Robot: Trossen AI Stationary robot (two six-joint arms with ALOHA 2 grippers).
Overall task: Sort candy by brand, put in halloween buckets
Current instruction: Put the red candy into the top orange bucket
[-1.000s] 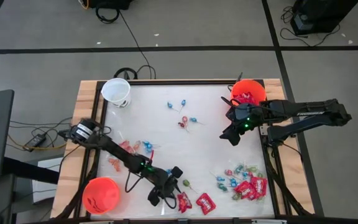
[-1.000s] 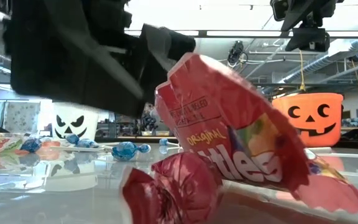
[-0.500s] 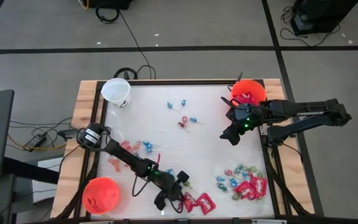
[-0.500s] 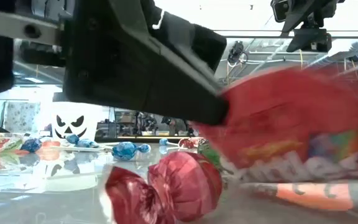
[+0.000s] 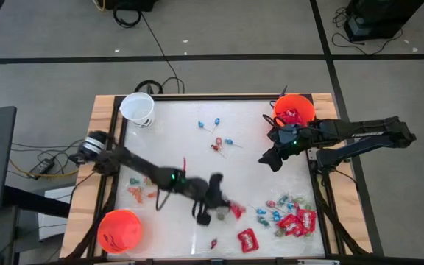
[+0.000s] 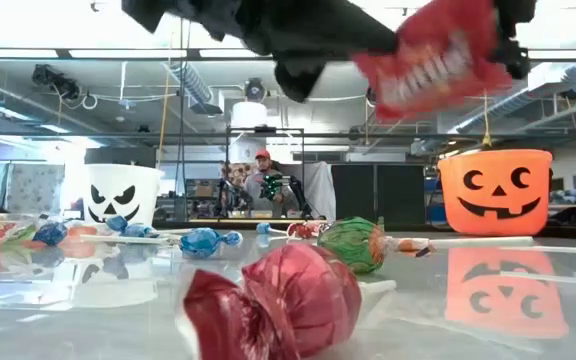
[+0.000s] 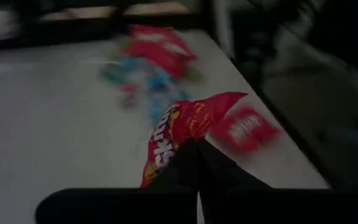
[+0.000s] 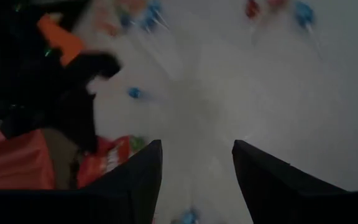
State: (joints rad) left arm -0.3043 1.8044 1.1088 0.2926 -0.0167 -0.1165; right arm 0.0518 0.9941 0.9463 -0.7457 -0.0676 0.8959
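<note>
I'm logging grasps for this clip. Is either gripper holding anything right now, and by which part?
The left gripper holds a red Skittles packet, pinched at one end and lifted off the table. The right gripper is open and empty beside the orange bucket.

Two dark, slender, jointed arms, matte black except for a whitish banded section near the left arm's base. Small green light glowing on left arm point(image 5: 174, 177) and on right arm point(image 5: 291, 145). Thick, blunt black fingers point(image 8: 263, 177) on right gripper point(image 8: 196, 180).

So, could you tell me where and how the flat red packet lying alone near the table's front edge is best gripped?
Judging from the high view, the flat red rectangular packet lies flat with bare table around it, so come straight down and pinch across its narrower width near the middle; its crinkled edges should give the jaws purchase.
</note>
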